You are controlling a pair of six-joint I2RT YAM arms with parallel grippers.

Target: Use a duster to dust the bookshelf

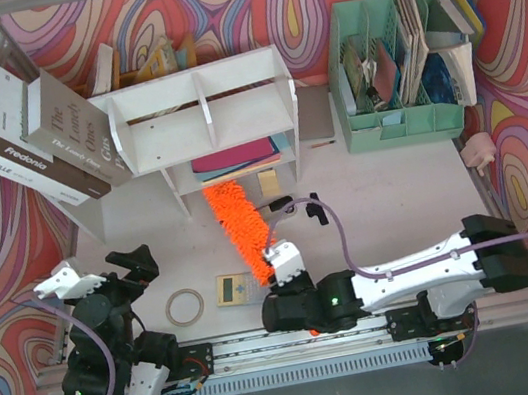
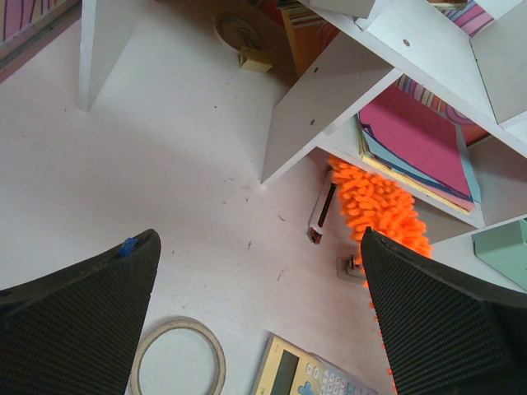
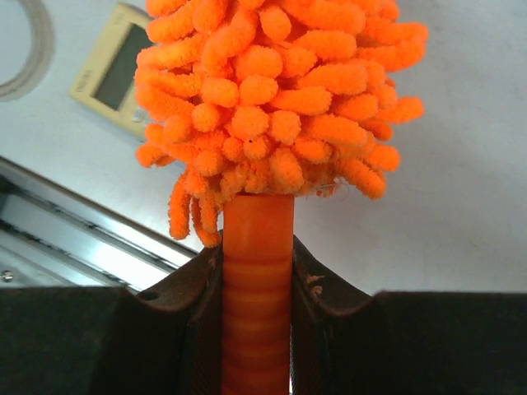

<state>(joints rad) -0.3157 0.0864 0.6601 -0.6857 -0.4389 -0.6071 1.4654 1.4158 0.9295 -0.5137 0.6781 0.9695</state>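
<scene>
Duster (image 1: pixel 238 228) at bookshelf (image 1: pixel 200 107), handle in right hand (image 3: pixel 257 306).
Right hand is clamped on the ribbed orange handle just below the fluffy head. The head stretches from that hand to the front of the lower tier, its tip by a stack of coloured sheets (image 1: pixel 235 156). Left hand (image 2: pixel 259 239) is spread wide, holding nothing, near a tape ring (image 2: pixel 177 358) and calculator (image 2: pixel 309 374) on the surface (image 1: pixel 386 197).

The duster (image 3: pixel 272 107) is cut off at the right wrist view's top and bottom edges. The calculator (image 2: pixel 305 374) is cropped in the left wrist view.
</scene>
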